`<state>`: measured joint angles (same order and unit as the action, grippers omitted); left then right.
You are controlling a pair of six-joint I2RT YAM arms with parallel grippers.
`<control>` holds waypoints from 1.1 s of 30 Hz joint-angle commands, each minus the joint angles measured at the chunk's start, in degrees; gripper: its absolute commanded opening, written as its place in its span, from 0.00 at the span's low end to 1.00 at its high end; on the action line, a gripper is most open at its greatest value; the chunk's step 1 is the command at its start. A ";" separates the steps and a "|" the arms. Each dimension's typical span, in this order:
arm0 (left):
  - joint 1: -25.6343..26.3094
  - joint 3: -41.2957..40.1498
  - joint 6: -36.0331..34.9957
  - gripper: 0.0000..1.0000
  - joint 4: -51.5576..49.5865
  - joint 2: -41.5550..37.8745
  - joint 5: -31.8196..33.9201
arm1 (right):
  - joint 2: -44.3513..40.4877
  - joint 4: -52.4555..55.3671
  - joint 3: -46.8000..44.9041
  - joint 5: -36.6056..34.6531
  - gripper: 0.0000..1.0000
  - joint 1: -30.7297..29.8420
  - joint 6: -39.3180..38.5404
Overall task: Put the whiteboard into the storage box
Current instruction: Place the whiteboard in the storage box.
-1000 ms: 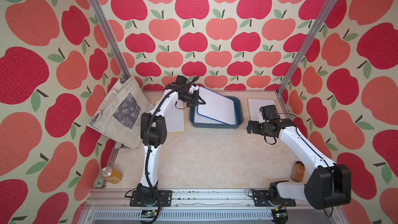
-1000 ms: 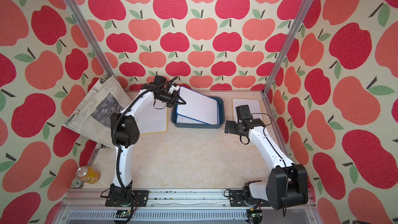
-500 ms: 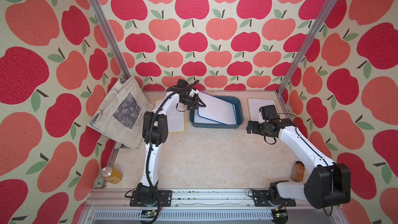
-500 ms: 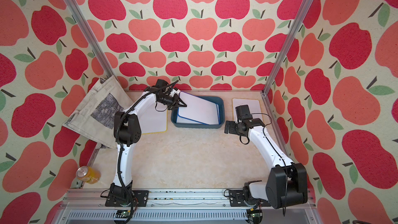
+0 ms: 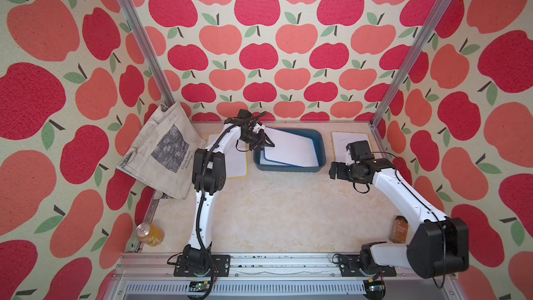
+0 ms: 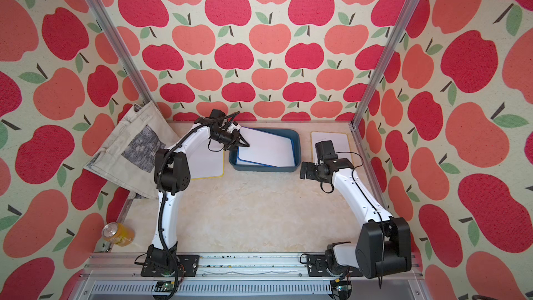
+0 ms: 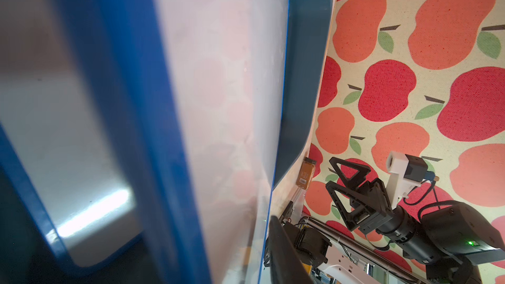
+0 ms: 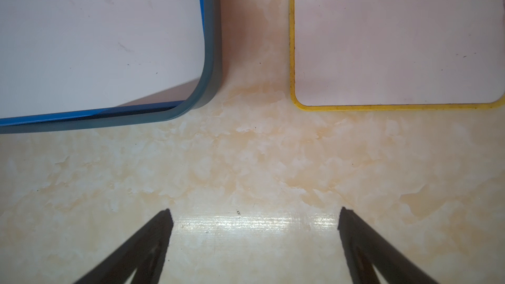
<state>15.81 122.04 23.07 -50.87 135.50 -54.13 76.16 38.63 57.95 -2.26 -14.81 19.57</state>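
1. Whiteboards: four. Two blue-framed ones are in the storage box [image 5: 288, 168]. The upper whiteboard [image 5: 291, 148] lies askew over the lower whiteboard [image 7: 54, 105].
2. The other two lie flat on the table [image 5: 282, 212]. The left yellow-framed whiteboard [image 5: 236, 163] and the right yellow-framed whiteboard [image 5: 340, 144] flank the box.
3. Storage box: one, teal, at the back middle of the table.
4. Grippers: two. The left gripper [image 5: 266, 145] sits at the upper whiteboard's left edge. Only one finger [image 7: 284, 252] shows beside that edge; the gripper is slightly open, but I cannot tell whether it grips.
5. The right gripper [image 8: 255, 214] hovers over bare table near the box, fingers well apart, holding nothing.
6. Others: one tote bag [image 5: 164, 151], one orange can [image 5: 150, 233], one brown jar [image 5: 399, 229].
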 commanded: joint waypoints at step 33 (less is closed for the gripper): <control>1.48 11.14 -2.33 0.34 -13.43 7.98 17.68 | 2.49 -1.73 -3.61 5.50 0.99 0.46 3.19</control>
<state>16.45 131.11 21.08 -60.64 141.86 -39.38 78.04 37.34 55.44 1.87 -14.81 21.47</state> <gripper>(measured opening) 0.345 0.992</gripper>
